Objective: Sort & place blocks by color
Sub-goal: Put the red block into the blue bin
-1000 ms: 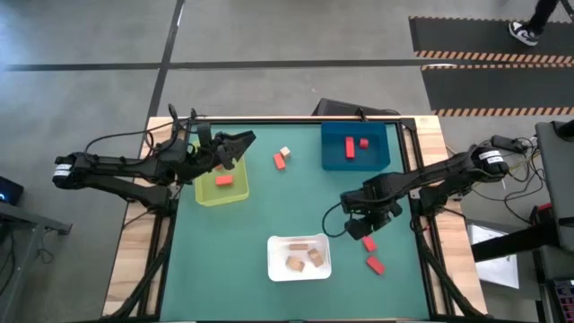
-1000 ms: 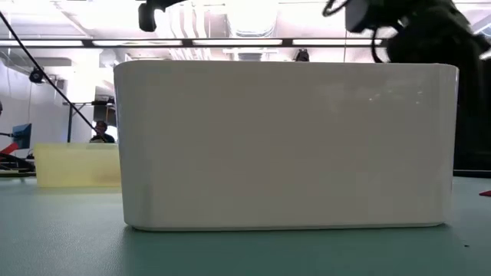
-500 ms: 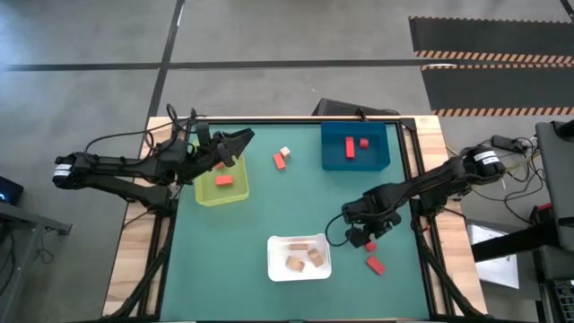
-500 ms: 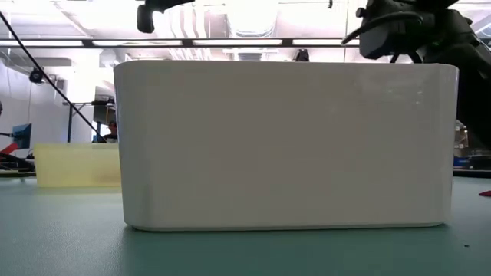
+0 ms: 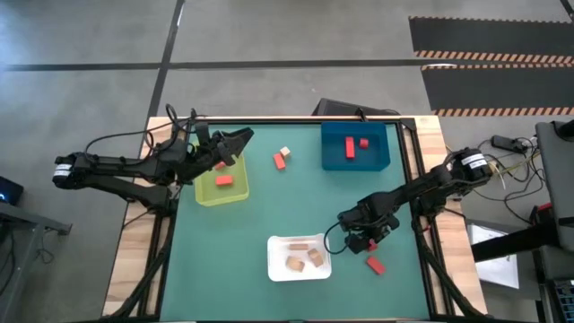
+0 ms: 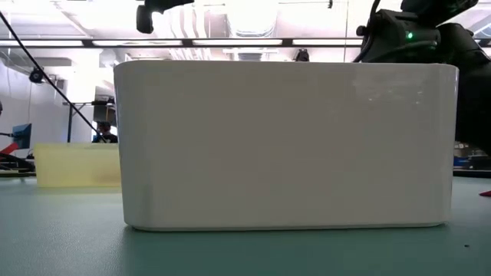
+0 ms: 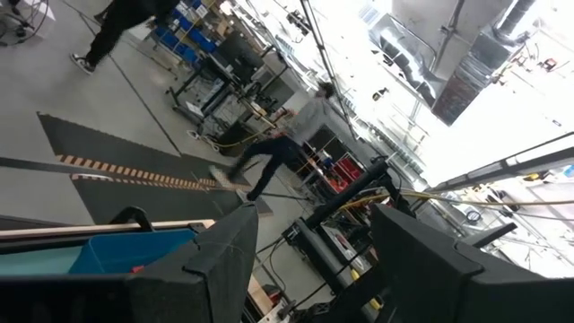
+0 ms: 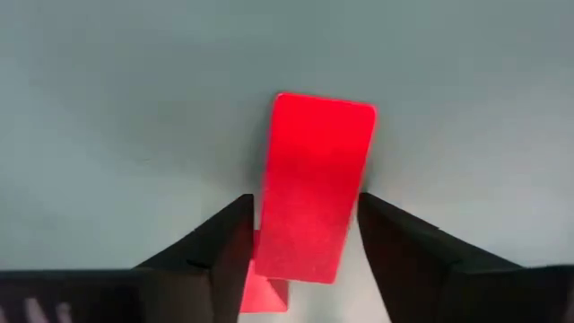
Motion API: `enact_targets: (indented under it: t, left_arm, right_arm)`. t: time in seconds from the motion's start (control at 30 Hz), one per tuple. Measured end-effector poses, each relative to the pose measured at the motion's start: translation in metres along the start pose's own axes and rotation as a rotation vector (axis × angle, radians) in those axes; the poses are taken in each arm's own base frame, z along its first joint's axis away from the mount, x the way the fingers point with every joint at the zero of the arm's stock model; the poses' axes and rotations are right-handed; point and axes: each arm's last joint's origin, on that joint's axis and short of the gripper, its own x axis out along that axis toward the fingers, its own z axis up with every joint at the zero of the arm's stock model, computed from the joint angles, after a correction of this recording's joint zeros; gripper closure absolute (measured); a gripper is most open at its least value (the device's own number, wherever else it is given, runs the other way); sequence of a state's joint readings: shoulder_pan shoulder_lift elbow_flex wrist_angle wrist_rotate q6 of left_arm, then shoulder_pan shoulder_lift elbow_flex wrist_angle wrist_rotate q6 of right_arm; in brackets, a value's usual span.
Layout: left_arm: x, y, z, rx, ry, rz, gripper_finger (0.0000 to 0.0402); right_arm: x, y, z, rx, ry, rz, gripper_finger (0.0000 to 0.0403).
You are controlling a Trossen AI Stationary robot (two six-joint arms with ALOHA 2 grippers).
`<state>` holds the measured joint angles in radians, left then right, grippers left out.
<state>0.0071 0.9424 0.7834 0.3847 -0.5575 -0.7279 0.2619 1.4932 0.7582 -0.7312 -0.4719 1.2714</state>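
My right gripper point(image 5: 363, 236) is low over the table, right of the white tray point(image 5: 273, 260), and open. Its two fingers stand on either side of an orange-red block point(image 8: 314, 193) that lies flat on the green table top point(image 5: 296, 206). A second red block point(image 5: 376, 265) lies just nearer. My left gripper point(image 5: 238, 144) hovers open and empty at the far edge of the yellow-green tray point(image 5: 202, 193), which holds orange-red blocks point(image 5: 224, 179). The blue tray point(image 5: 381, 152) holds two red blocks point(image 5: 350, 149). The white tray holds tan blocks point(image 5: 296, 262). My right gripper's fingers point(image 8: 229, 238) come from above, pointing down, beside the block's two long sides point(image 8: 269, 215), near one end of it. The block lies flat on the table. Whether the fingers touch it I cannot tell.
A red block point(image 5: 280, 161) and a tan block point(image 5: 285, 152) lie loose between the yellow-green and blue trays. In the low view the white tray's wall point(image 6: 284, 146) fills most of the picture. People stand in the room beyond the table.
My right gripper has moved toward the table's near edge and down, so that its fingers now stand on either side of the orange-red block, which has stayed in place.
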Motion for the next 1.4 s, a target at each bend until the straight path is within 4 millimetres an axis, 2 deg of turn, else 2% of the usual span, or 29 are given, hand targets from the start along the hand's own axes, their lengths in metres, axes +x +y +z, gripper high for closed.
enact_targets:
  t: [0.2, 0.4, 0.57, 0.7, 0.87, 1.03, 1.2, 1.4]
  left_arm:
    - [0.000, 0.000, 0.000, 0.000, 0.000, 0.000, 0.0198]
    - [0.000, 0.000, 0.000, 0.000, 0.000, 0.000, 0.0198]
    - [0.001, 0.000, -0.001, 0.002, 0.003, 0.001, 0.0198]
    - [0.001, 0.000, -0.001, 0.002, 0.003, 0.001, 0.0198]
    - [0.001, 0.000, -0.001, 0.002, 0.003, 0.001, 0.0198]
    - [0.001, 0.000, -0.001, 0.003, 0.003, 0.001, 0.0198]
    - [0.001, 0.000, -0.001, 0.003, 0.003, 0.002, 0.0198]
    - [0.001, 0.000, -0.001, 0.004, 0.004, 0.001, 0.0198]
  right_arm:
    - [0.000, 0.001, 0.000, -0.002, 0.001, 0.007, 0.0278]
    - [-0.007, -0.001, -0.001, -0.003, -0.001, 0.031, 0.0281]
    - [-0.025, -0.003, -0.004, 0.017, -0.009, 0.055, 0.0281]
    - [-0.052, -0.003, -0.007, 0.040, -0.035, 0.083, 0.0281]
    - [-0.098, 0.003, -0.009, 0.098, -0.141, 0.151, 0.0281]
    - [-0.146, 0.013, 0.000, 0.149, -0.268, 0.226, 0.0275]
    - [-0.188, 0.018, 0.026, 0.134, -0.401, 0.247, 0.0280]
    - [-0.226, 0.009, 0.073, 0.185, -0.533, 0.253, 0.0279]
